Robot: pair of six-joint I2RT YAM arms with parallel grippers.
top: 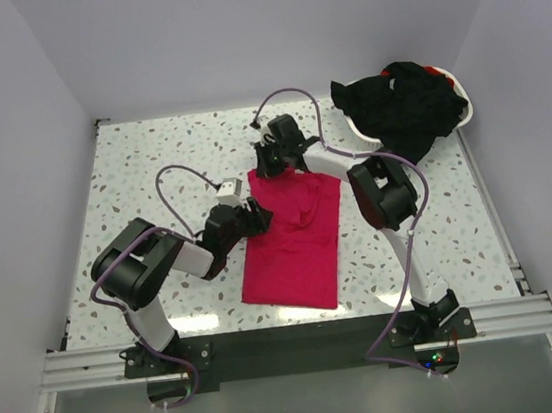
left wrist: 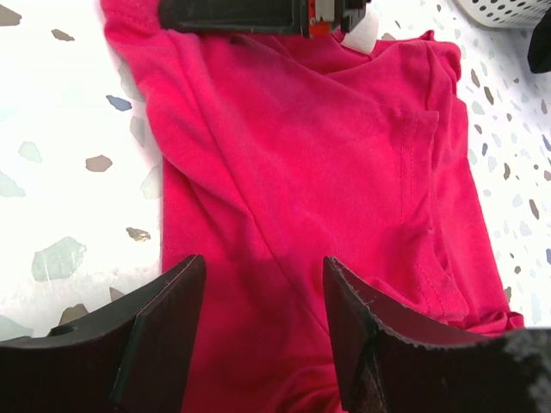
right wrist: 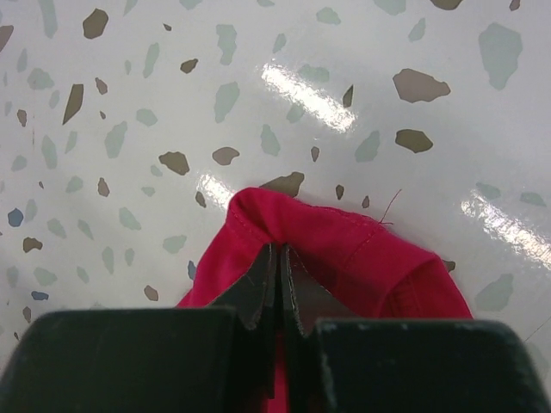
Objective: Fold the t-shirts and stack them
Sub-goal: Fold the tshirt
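White walls enclose a speckled table. A red t-shirt is laid at the middle of the table, partly folded lengthwise, and extends from the centre towards the near edge. Its far-left corner is clamped between the fully closed jaws of the right gripper, where a bunched hem is pinched, with bare table beyond it. The left gripper is positioned at the left edge of the same garment with its jaws spread apart. A diagonal fold of red fabric lies between the two fingers, and nothing is gripped. Whether the fingertips touch the cloth cannot be determined from the wrist view. Black t-shirts are heaped in a white basket at the far right corner, draped over its rim.
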